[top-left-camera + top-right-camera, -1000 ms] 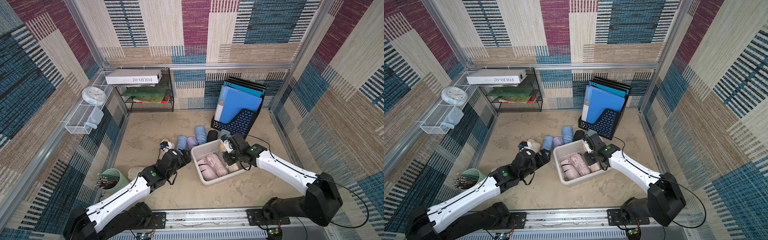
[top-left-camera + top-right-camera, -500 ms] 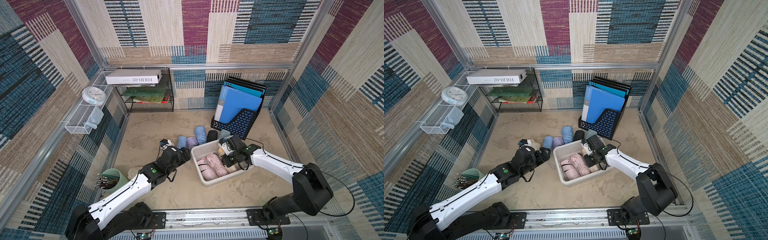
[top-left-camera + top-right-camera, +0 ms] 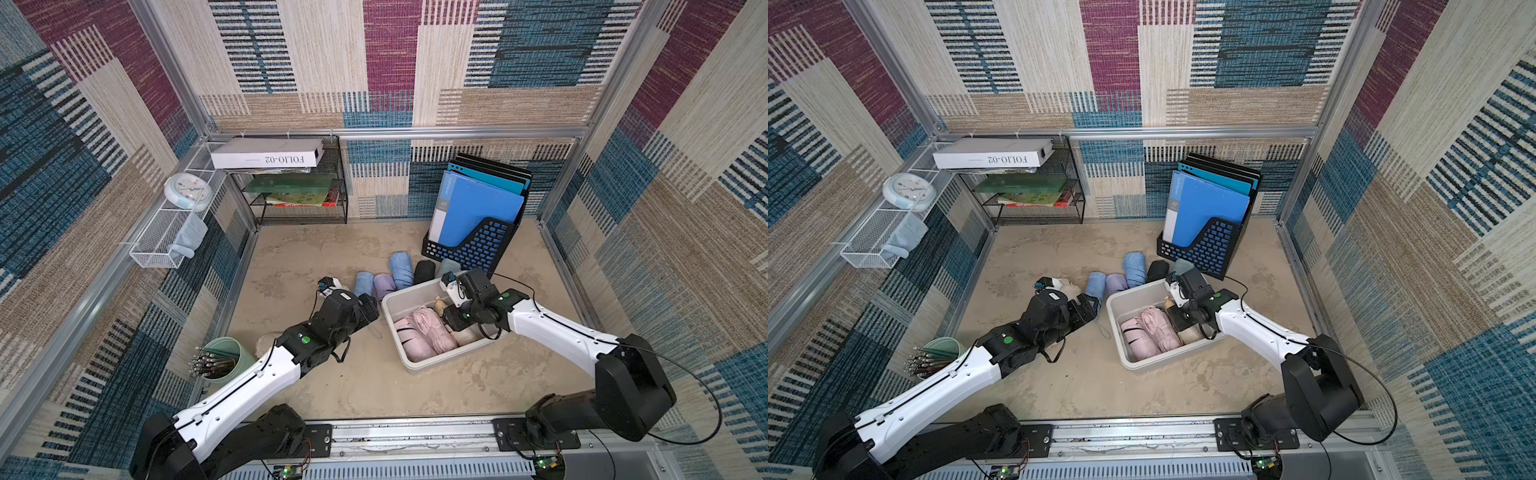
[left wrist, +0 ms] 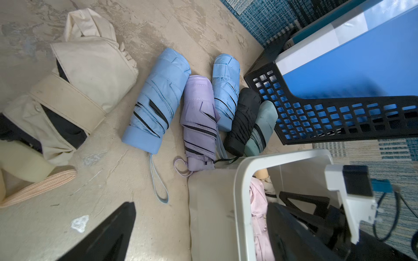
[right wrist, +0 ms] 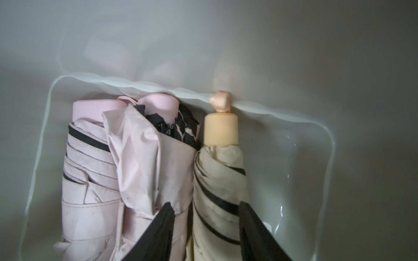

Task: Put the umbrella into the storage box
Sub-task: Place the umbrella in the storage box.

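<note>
Currently three umbrellas (image 5: 158,162) in the storage box (image 3: 415,362), several loose umbrellas (image 4: 199,117) alongside; left claw (image 4: 201,208) and right claw (image 5: 205,203) both agape.

A pair of pink folded fabric umbrellas (image 3: 432,328) is laid in the off-white rectangular plastic storage box (image 3: 411,297), with a cream folded fabric umbrella (image 5: 217,180) at its three o'clock; a row of blue, lilac and black folded umbrellas (image 3: 384,284) is lined up at the box's eleven o'clock; a black lattice plastic file holder (image 3: 469,249) is stood at one o'clock.
</note>
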